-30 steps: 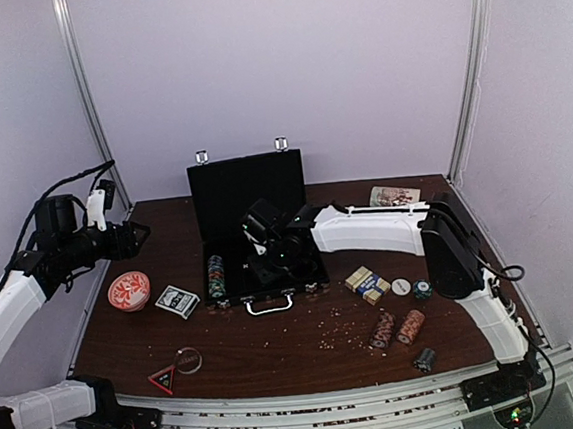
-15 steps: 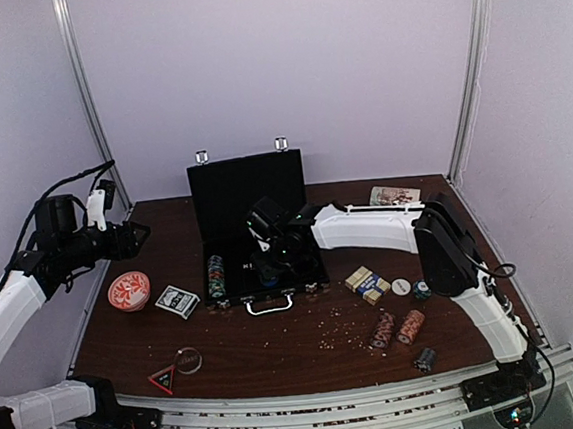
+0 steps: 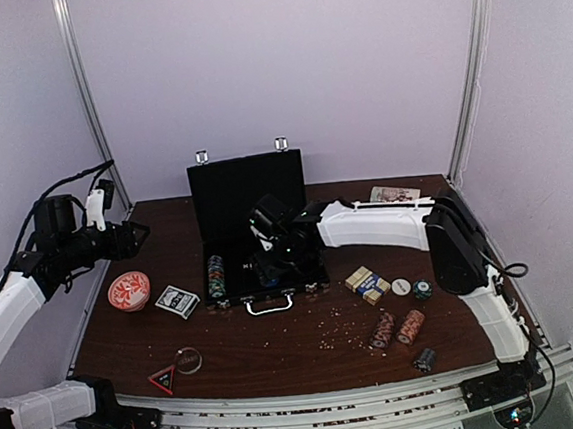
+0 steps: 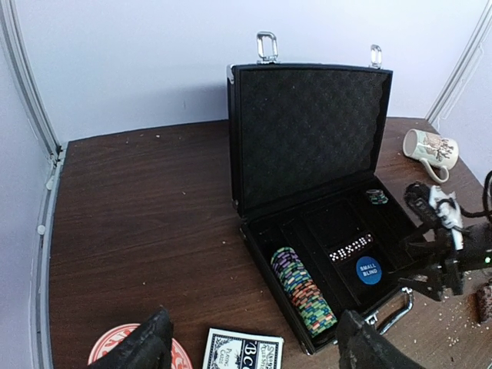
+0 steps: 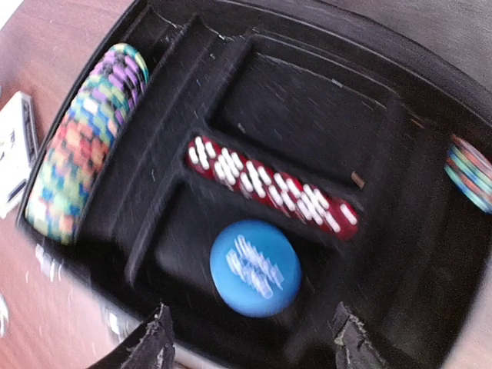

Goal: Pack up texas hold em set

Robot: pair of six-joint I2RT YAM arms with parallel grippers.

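We log the right gripper [image 5: 250, 344] wide and empty above the round blue plastic button [image 5: 255, 267] inside the open black hard briefcase [image 3: 235, 194], the left gripper [image 4: 254, 350] wide left of it; a careless exit may snag the black moulded dividers [image 5: 165, 165].

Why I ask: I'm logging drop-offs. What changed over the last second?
The right arm's elbow eased slightly rightward; the right gripper stays over the case, fingers now open above the blue button lying inside. Any release is too small to see from above. Left gripper, loose chips, card box: unchanged.
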